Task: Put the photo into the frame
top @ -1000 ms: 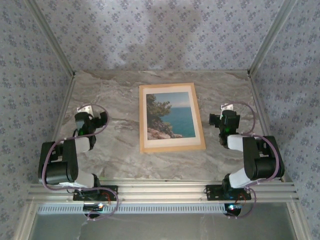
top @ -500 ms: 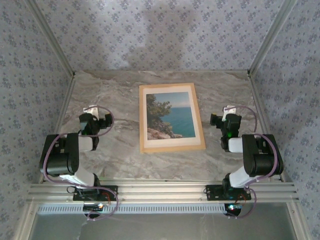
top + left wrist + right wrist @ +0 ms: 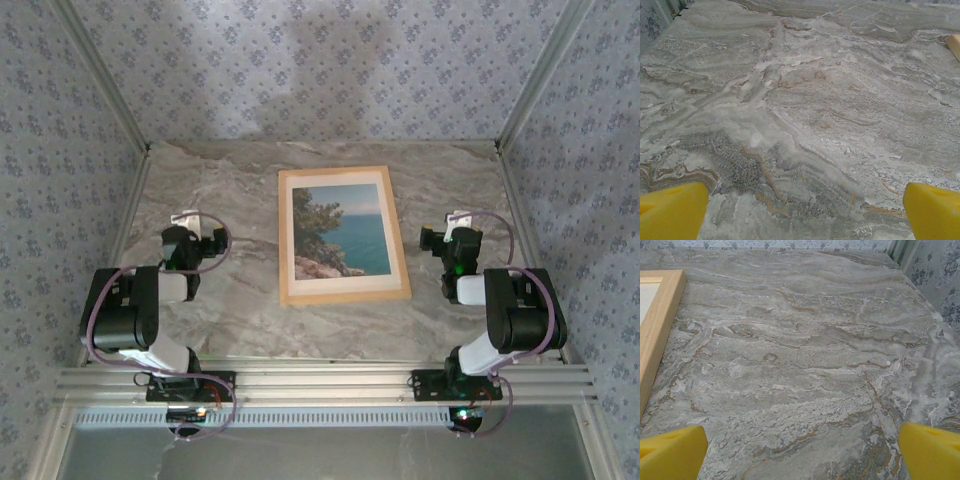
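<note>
Overhead and wrist views of the two-arm workspace. The frame, light tan wood, lies flat at the centre of the marbled grey desk, its long sides running near to far and its far end turned slightly to the left. The photo, a seaside scene with dark trees, rocks and turquoise water, sits inside the frame. A cream-white mat borders the photo on all four sides, widest along the near edge.

The left end effector hangs over bare desk to the left of the frame, well apart from it. In the left wrist view its yellow fingertips stand at the two lower corners, spread wide, with nothing but marbled surface between them. A small tan corner of the frame shows at the right edge of that view.

The right end effector hangs over bare desk to the right of the frame, near it but not touching. Its yellow fingertips are likewise spread wide and hold nothing. The frame's right rail runs along the left side of the right wrist view, with a sliver of cream mat inside it.

Floral-patterned walls enclose the desk on the left, far and right sides. A ribbed metal rail at the near edge carries both arm bases.
</note>
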